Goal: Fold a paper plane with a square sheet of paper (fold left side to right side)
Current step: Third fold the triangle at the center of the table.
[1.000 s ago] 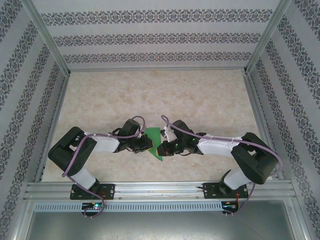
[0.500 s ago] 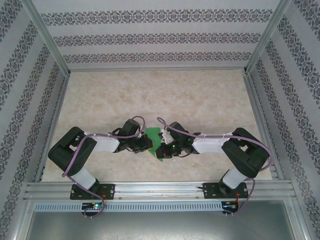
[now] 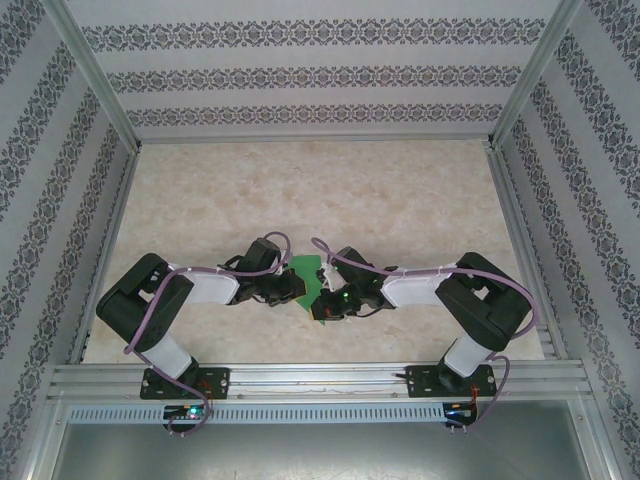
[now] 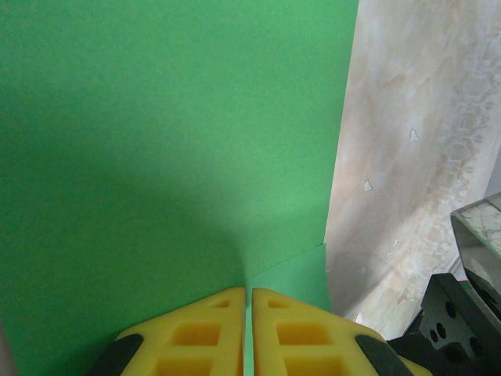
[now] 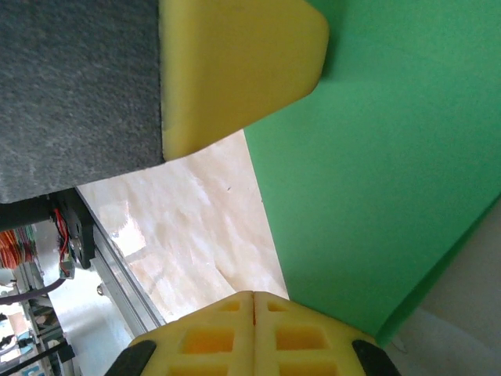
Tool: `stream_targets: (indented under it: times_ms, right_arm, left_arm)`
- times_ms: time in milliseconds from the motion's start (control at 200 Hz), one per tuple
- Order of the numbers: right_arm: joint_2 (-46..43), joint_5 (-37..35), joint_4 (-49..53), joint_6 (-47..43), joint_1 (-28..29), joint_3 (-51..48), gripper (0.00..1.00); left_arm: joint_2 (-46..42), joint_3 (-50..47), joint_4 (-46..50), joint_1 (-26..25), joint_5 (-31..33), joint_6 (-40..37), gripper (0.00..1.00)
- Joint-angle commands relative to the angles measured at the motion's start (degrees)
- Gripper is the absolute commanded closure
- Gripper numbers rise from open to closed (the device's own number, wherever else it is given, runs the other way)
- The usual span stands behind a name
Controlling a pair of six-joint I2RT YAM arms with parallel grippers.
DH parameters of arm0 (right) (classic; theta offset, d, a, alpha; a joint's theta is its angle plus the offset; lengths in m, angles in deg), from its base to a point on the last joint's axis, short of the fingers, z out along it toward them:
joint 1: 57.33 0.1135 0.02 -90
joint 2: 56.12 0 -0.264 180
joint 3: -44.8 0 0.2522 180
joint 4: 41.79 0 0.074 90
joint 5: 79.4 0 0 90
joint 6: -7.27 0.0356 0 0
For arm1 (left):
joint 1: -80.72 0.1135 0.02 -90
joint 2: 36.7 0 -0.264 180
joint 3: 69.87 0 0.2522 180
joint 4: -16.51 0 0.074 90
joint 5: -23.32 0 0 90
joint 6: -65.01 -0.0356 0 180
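Note:
The square sheet of paper point(image 3: 308, 268) is bright green and lies partly folded near the middle of the table, between my two grippers. In the left wrist view the paper point(image 4: 156, 141) rises as a wide green face with a lower flap. My left gripper point(image 4: 247, 293) is slightly open on the paper, a thin green strip showing between its yellow fingers. From above, the left gripper point(image 3: 292, 288) sits at the sheet's left side. My right gripper point(image 3: 325, 303) is at the sheet's near right. Its pads point(image 5: 254, 296) are shut together against the tabletop, beside the paper's point(image 5: 376, 172) edge.
The marbled tabletop point(image 3: 300, 190) stretches away behind the arms, with patterned walls on three sides. An aluminium rail point(image 3: 320, 375) runs along the near edge. The left gripper's yellow finger point(image 5: 235, 70) hangs close above the right gripper. Part of the right arm point(image 4: 462, 329) shows beside the paper.
The right arm has lowered its gripper over the near corner of the paper and close to the left gripper. The left arm has held still.

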Motion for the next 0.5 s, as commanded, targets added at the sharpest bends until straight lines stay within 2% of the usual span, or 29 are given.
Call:
stream_targets:
  times_ms: [0,495]
  right_arm:
    - [1.02,-0.19,-0.46,0.76,0.7,-0.89,1.0]
    - [1.1,-1.68,0.74,0.5,0.8,-1.23,1.0]
  left_arm:
    - [2.61,-0.59,5.58,-0.56,5.33,-1.42,0.89]
    - [2.75,-0.39,6.13,-0.48,5.65,-1.52,0.89]
